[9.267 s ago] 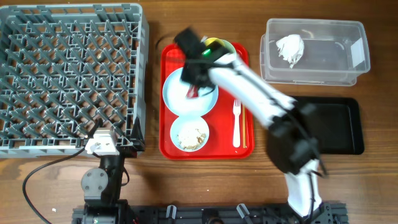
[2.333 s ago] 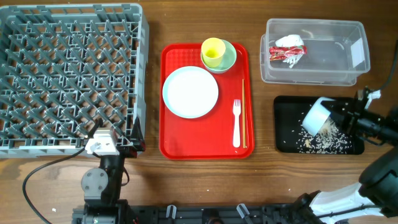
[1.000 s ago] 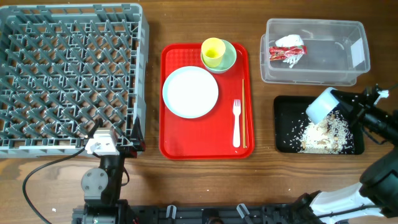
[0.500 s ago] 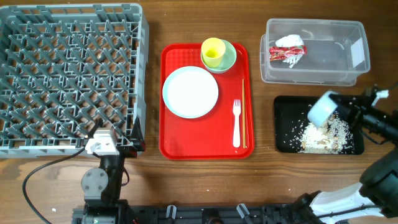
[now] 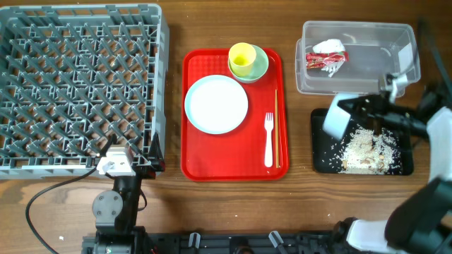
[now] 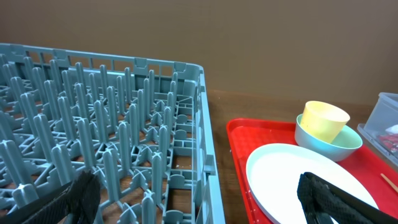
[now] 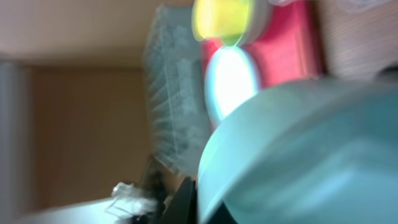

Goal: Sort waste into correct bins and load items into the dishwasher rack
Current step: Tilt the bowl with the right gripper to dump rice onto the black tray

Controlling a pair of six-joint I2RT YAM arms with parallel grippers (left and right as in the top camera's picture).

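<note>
Overhead: right claw is clamped on the blue bowl, which is tipped on its side over the left end of the black tray. Rice is heaped in that tray. The wrapper is in the tub, just behind the tray. The red tray sits mid-counter. On it are the plate, the cup inside the green bowl, and the fork with the chopsticks just right of it. The rack is at left with nothing in it. The left claw is at the rack's near right corner.

Left wrist: the left claw's fingers are spread wide and hold nothing. Ahead of them are the rack, the plate and the cup in the green bowl.

Right wrist: blurred. The blue bowl fills the lower right of the frame. Cup, plate, red tray and rack are faint behind it. The grip itself can't be seen here.
</note>
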